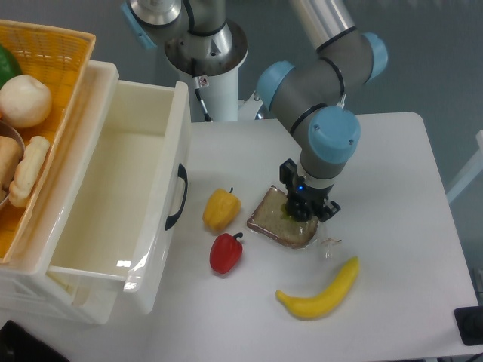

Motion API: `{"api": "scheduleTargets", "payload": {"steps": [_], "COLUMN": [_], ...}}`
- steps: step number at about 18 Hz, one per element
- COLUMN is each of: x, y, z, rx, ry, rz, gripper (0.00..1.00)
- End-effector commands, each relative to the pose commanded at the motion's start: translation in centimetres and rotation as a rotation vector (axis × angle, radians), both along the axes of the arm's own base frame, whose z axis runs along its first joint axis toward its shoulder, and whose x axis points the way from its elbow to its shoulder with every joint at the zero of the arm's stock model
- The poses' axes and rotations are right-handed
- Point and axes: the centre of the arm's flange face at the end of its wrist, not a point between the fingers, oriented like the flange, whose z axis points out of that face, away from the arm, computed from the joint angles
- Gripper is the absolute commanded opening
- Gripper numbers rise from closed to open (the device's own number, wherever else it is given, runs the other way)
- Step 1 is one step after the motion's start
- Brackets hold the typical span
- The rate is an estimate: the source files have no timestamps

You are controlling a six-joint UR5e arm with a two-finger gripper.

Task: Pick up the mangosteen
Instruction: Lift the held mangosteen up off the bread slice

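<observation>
My gripper [307, 210] hangs just over the right end of the plastic-wrapped bread slice [278, 225], pointing down. Its black fingers are closed on a small, dark, rounded thing, the mangosteen [302, 211]. A trace of green shows at its left side. The fruit blends into the black fingers, and the wrist [329, 143] above hides most of it.
A yellow pepper [221, 209] and a red bell pepper [226, 253] lie left of the bread. A banana [321, 291] lies in front. The open white drawer [113, 204] stands at the left, with a yellow basket [56, 53] of produce on top.
</observation>
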Motion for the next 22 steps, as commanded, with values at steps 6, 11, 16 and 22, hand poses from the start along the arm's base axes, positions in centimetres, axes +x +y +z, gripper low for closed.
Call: {"api": "scheduleTargets", "payload": {"steps": [6, 11, 16, 22], "x": [-2.1, -2.9, -5.1, -6.0], "y": [0.6, 0.4, 1.0, 1.6], "z": [2.5, 3.3, 5.4, 7.0], "rx": [0.066, 0.077, 0.101, 0.102], "ry": [0.027, 0.044, 0.091, 0.131], "rz": [0.085, 0.086, 0.082, 0.063], "gripper": [0.08, 0.02, 0.04, 0.08]}}
